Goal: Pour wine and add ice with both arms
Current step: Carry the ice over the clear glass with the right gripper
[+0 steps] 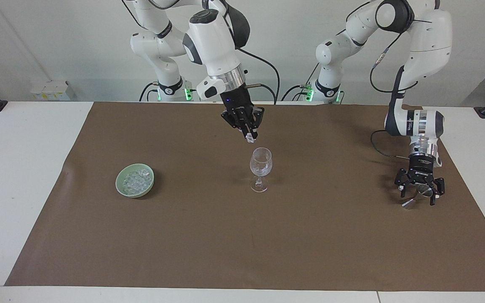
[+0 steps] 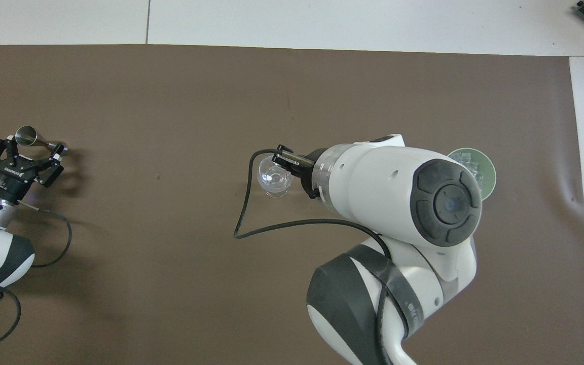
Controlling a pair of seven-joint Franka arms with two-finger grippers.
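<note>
One glass [image 1: 261, 165] – one bowl [image 1: 134, 180] – one jigger [image 1: 415, 198]

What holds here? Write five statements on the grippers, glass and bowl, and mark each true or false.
1. The right gripper holds an ice chunk just above the glass. True.
2. The glass lies on its side. False: it stands upright.
3. The bowl is empty. False: ice pieces fill it.
4. The left gripper is shut. False: it is open at the metal cup.
5. The bowl sits toward the right arm's end. True.
</note>
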